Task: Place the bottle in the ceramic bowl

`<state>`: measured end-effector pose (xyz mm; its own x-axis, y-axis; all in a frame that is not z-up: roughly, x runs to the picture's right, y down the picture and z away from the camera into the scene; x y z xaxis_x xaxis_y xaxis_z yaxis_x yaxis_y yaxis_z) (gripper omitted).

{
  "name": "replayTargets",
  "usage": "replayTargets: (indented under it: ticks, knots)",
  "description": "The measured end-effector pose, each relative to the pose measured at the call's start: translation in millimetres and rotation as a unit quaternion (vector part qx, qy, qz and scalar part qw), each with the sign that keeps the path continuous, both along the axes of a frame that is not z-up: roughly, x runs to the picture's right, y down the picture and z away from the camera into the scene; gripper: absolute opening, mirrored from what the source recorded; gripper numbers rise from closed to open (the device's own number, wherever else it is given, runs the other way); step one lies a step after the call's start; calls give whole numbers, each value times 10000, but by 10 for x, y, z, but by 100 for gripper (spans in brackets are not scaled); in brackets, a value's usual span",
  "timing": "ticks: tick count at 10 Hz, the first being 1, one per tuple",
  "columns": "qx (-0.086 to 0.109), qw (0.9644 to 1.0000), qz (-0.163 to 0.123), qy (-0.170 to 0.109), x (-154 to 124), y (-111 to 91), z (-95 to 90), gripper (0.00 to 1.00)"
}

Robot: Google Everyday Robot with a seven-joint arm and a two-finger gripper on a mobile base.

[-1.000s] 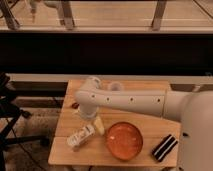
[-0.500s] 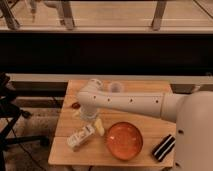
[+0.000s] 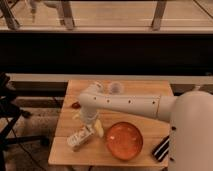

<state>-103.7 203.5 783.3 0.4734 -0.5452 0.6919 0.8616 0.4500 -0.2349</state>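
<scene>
Gripper (image 3: 91,127) low at bottle (image 3: 78,140) right end; it is open, holding nothing. Bottle lies on table (image 3: 60,150), ceramic bowl (image 3: 124,141) just right.

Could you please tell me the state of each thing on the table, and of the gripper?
ceramic bowl: upright, empty.
bottle: lying on its side on the table, left of the ceramic bowl, outside it.
clear cup: standing near the far edge.
gripper: low over the table, at the bottle.
</scene>
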Motion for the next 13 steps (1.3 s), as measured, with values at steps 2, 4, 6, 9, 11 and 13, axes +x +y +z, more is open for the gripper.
replayTargets:
  ticks: [2,4,6,9,11,13]
  knots:
    - [-64,10000,56,-11,34,71,61,100]
    - [-100,9999,65,-33,38,96,85,100]
    - [-148,9998,76,-58,43,129,112,100]
    - [-208,9997,116,-69,92,166,152,100]
    - [-239,9996,125,-87,92,178,162,100]
    - [-289,9994,141,-107,99,203,176,100]
